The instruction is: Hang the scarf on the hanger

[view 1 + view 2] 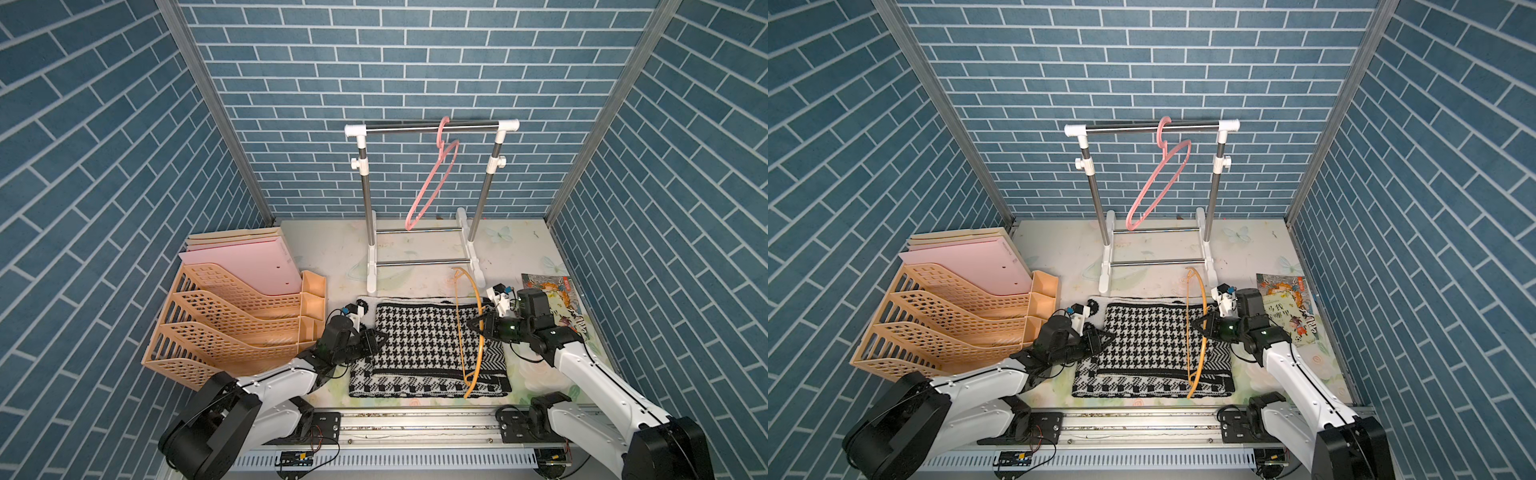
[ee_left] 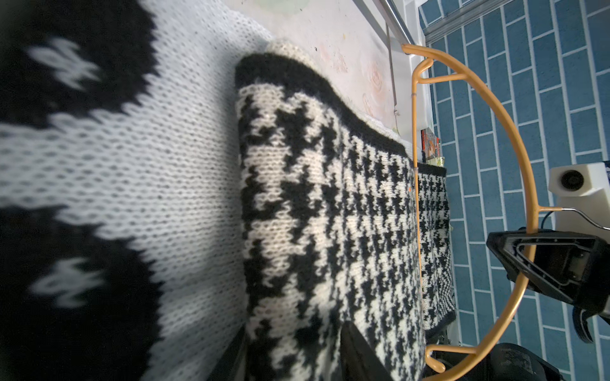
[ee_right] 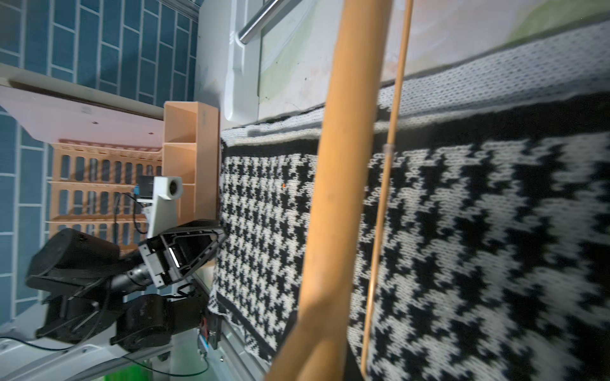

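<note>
The counter [image 1: 332, 257], with its pale floral top, is carrying everything. A clothes rack [image 1: 432, 126] of white joints and steel tubes is standing at the middle of the far edge. A peach file rack [image 1: 232, 332] is sitting along the left edge, with pink and cream folders [image 1: 249, 262] leaning in its far slots.

The black-and-white houndstooth scarf [image 1: 419, 340] is lying folded flat close to the middle of the near edge, its long sides running parallel to that edge.

The orange hanger [image 3: 341, 184] is standing on edge across the right part of the scarf, its thin straight bar crossing the knit and its curved bar arching toward the right edge of the counter. A pink hanger [image 1: 410, 220] is dangling by its hook from the top rail of the clothes rack, tilted. A colourful book [image 1: 544, 286] is lying by the right edge, partly under the right arm.

The right claw [image 1: 482, 326] is pinching the curved bar of the orange hanger and holding it upright over the scarf. The left claw [image 1: 380, 338] is reaching in at the scarf's left end; in the left wrist view its fingers [image 2: 358, 356] are flanking the upper houndstooth layer and gripping it, with that layer riding above the white knit beneath.
</note>
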Tool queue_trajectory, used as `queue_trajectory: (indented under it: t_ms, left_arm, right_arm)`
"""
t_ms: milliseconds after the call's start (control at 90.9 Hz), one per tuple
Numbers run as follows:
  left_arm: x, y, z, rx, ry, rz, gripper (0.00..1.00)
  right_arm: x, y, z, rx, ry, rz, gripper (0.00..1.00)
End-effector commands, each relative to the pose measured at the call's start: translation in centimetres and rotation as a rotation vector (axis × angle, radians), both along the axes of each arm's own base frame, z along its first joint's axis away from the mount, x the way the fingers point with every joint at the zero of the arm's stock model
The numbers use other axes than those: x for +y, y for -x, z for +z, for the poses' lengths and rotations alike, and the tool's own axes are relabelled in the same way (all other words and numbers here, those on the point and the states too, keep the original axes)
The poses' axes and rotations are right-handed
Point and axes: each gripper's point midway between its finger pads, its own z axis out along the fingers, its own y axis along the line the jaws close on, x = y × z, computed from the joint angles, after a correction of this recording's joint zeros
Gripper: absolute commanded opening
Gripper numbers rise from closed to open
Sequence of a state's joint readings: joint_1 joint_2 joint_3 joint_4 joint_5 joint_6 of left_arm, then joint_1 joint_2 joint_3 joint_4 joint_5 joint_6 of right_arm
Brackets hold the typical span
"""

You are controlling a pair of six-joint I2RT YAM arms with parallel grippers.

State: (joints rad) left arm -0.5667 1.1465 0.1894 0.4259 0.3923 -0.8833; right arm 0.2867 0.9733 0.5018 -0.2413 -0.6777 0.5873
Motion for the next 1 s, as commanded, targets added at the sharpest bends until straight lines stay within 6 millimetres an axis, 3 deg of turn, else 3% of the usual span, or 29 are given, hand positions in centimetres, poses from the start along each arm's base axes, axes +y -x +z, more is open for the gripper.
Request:
queue_trajectory:
  t_ms: [0, 275, 385, 572, 660, 990]
  left_arm:
    - [0.1, 0.0, 0.1, -0.003, 0.017, -0.004, 0.45]
    - [0.1, -0.1, 0.5, -0.007, 0.032, 0.000, 0.44]
    - [0.3, -0.1, 0.2, -0.001, 0.027, 0.009, 0.44]
    - [0.4, -0.3, 0.2, 0.003, 0.040, 0.013, 0.44]
    - [0.3, -0.3, 0.2, 0.009, 0.048, 0.015, 0.44]
    - [0.1, -0.4, 0.1, 0.011, 0.072, 0.011, 0.44]
  right_arm:
    - [0.6, -0.6, 1.4, -0.057, -0.045, 0.027, 0.00]
    - [3.7, -0.9, 8.1, -0.117, -0.336, 0.079, 0.00]
    - [5.9, -0.5, 9.5, -0.115, -0.381, 0.124, 0.00]
    - [9.2, 0.0, 8.8, -0.079, -0.439, 0.173, 0.00]
    - [10.0, -0.1, 8.0, -0.050, -0.458, 0.178, 0.00]
    - [13.2, 0.1, 8.0, -0.025, -0.517, 0.247, 0.00]
